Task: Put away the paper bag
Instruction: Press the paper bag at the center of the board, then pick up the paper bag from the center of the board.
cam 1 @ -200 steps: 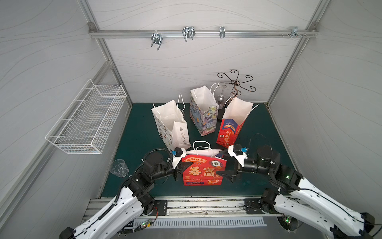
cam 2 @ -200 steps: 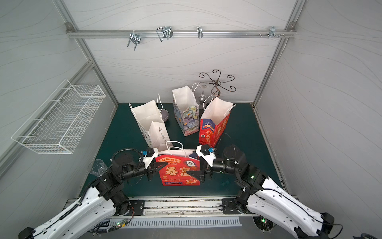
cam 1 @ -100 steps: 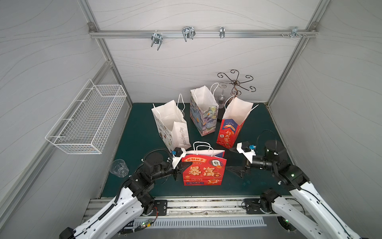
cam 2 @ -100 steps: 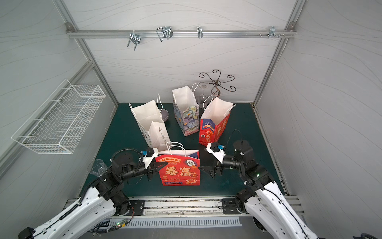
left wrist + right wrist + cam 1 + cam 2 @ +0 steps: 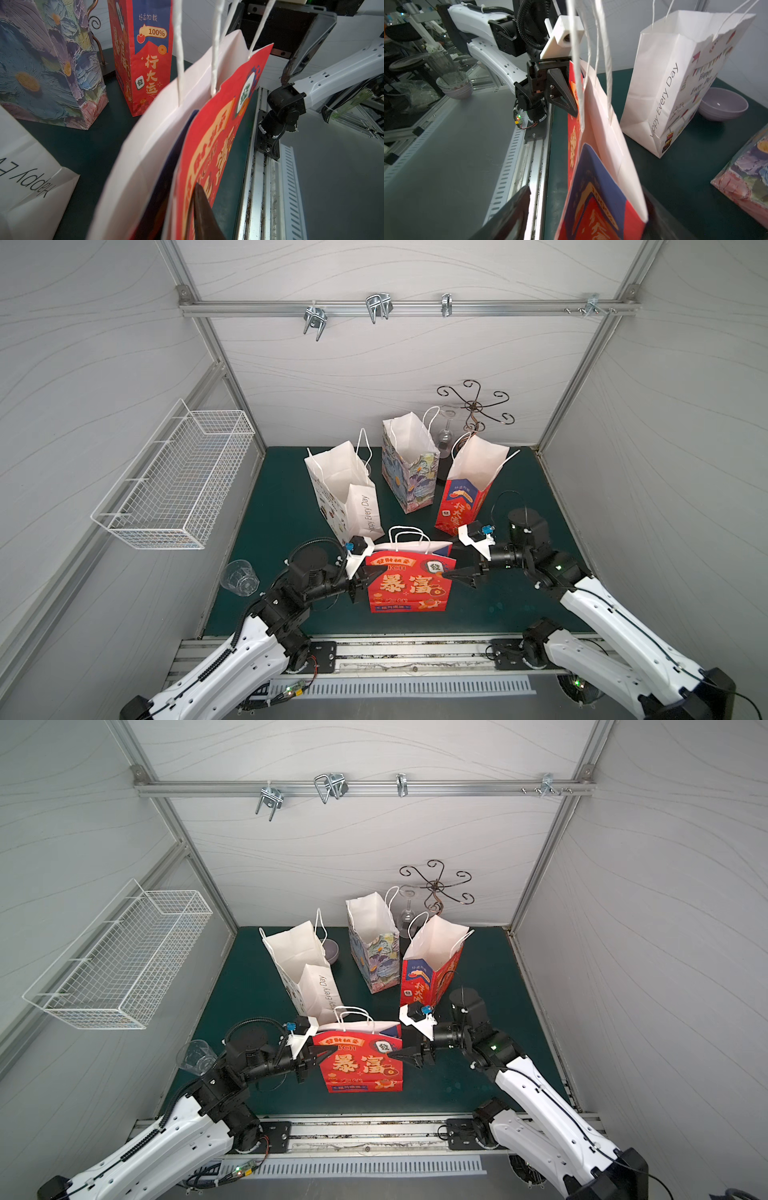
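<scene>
Now the wide red paper bag (image 5: 409,583) stands upright on the green mat (image 5: 286,506), nearest the front rail of all the bags, in both top views, its white cord handles (image 5: 409,537) up. The left gripper (image 5: 368,572) is clamped on the bag's left upper edge; the right wrist view shows one black finger (image 5: 562,91) pressed flat against the red front panel, with the paper pinched. That grip looks unchanged from a second ago and from half a second ago. The right gripper (image 5: 459,572) differs: a second ago it was at the bag's right edge, half a second ago it had drawn back clear of the bag, and it is now back at that right upper edge. Its jaws stand apart on either side of the bag's edge; in the right wrist view the paper runs between two dark fingers (image 5: 508,216) with a gap showing, so not yet closed on it. The bag itself has not shifted on the mat. Behind the red bag stand the white bag (image 5: 345,493), the floral bag (image 5: 409,466) and the tall red bag (image 5: 467,489), all upright and unmoved. A clear glass (image 5: 240,577) sits left of the red bag, on the mat.
</scene>
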You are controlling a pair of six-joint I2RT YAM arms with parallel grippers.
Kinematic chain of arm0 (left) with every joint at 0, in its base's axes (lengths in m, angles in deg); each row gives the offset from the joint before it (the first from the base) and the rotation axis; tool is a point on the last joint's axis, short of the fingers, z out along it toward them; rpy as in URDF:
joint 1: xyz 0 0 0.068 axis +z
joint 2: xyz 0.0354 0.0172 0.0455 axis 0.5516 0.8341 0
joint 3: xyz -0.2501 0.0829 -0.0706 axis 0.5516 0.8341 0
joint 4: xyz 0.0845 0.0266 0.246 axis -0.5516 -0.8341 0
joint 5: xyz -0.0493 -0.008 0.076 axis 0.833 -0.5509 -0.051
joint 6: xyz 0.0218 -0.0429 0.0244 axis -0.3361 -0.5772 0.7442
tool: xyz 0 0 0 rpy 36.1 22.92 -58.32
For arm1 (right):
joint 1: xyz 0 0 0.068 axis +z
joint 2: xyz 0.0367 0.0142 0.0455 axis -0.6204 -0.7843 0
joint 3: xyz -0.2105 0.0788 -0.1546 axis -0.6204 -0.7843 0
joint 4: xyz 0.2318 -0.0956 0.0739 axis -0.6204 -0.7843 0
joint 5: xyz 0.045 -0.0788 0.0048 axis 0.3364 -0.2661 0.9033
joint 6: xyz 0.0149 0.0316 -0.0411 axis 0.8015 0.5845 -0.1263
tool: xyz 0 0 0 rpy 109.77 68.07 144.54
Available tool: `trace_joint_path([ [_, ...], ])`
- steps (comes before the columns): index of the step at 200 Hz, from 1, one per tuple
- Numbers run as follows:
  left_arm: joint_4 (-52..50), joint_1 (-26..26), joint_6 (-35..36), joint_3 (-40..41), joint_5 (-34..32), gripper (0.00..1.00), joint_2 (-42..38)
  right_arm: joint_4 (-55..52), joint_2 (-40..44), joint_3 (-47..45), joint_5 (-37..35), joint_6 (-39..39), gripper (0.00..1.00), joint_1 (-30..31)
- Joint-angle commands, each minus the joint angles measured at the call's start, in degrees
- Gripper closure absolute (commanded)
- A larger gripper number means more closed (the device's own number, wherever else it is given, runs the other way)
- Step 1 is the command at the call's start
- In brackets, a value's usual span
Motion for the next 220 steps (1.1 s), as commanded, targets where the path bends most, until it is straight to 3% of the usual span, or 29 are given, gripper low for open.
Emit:
trace_joint_path([
  [1, 3.2, 0.0, -0.9, 0.3, 1.0, 0.87, 0.3, 5.0, -1.1, -0.5, 2.1, 0.1, 0.30, 0.9],
  [30, 3.9, -0.1, -1.8, 0.4, 1.2, 0.86, 0.4, 8.3, -1.8, -1.8, 1.4, 0.6, 0.42, 1.9],
  [78, 4.4, 0.0, -3.6, 0.8, 1.5, 0.85, -0.4, 10.5, -4.7, -1.8, 0.2, -0.5, 0.69, 3.4],
  [91, 4.2, -0.1, -3.8, 0.8, 1.2, 0.85, -1.3, 10.5, -5.2, -1.5, 0.0, -0.8, 0.79, 3.4],
  [107, 2.9, 0.0, -3.2, 0.5, -0.6, 0.82, -3.2, 8.4, -5.2, -0.4, 0.0, -2.2, 1.00, 3.4],
  [113, 1.9, -0.1, -2.6, 0.2, -1.7, 0.81, -4.2, 6.9, -5.1, 0.2, 0.1, -2.9, 1.00, 3.4],
  [155, -7.0, 0.0, 3.8, -5.3, -10.1, 0.40, -11.8, -0.6, -1.1, 3.1, -0.5, -4.9, 1.00, 1.8],
  [175, -10.1, 0.0, 6.6, -9.0, -11.8, 0.27, -12.8, -4.7, 1.0, 5.2, -0.2, -5.3, 1.00, 0.3],
  [194, -13.5, 0.0, 10.3, -15.0, -6.5, 0.19, -9.4, -13.5, 0.5, 10.4, 1.7, -8.4, 1.00, 0.2],
  [202, -15.8, -0.1, 11.7, -18.6, -4.3, 0.02, -6.6, -17.3, -0.1, 13.3, 2.3, -9.3, 1.00, 0.2],
  [220, -19.8, -0.1, 14.3, -24.4, 0.6, 0.01, -1.3, -22.9, -1.0, 17.9, 4.0, -10.8, 1.00, 0.2],
])
